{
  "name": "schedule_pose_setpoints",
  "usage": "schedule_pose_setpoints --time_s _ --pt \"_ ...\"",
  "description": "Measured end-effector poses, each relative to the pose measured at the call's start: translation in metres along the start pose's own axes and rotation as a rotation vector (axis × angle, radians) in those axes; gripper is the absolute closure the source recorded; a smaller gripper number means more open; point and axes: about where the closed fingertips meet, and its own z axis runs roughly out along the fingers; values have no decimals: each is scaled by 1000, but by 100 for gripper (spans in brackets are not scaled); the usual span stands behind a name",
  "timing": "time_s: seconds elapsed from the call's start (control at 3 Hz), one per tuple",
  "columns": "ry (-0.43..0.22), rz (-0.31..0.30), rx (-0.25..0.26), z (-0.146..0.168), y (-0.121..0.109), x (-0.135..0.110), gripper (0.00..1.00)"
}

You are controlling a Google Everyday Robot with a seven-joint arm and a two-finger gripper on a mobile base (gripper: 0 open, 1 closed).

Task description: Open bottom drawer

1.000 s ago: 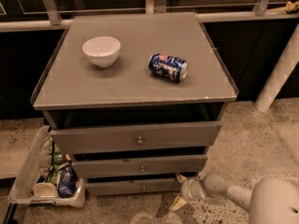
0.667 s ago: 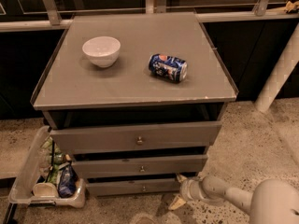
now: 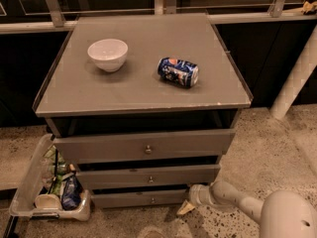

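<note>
My claw (image 3: 188,205) low by floor, just beside right end of bottom drawer (image 3: 124,199); fully open. Drawer lowest of three. Approach step, I judge; next needs hold on drawer front, then pull. Beyond: can (image 3: 178,72), bowl (image 3: 108,53) on surface (image 3: 138,90).

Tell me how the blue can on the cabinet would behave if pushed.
The can lies on its side, so it would probably roll. A small drink can, it is likely light and easily dented. The gripper sits low beside the bottom drawer.
</note>
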Motion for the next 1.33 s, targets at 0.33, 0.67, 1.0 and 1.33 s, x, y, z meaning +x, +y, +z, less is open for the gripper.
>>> schedule_pose_setpoints --time_s 0.33,0.67,1.0,1.33 --pt "0 0 0 0 0 0 0" --pt "0 0 0 0 0 0 18" --pt "0 0 0 0 0 0 41" --pt "0 0 0 0 0 0 65"
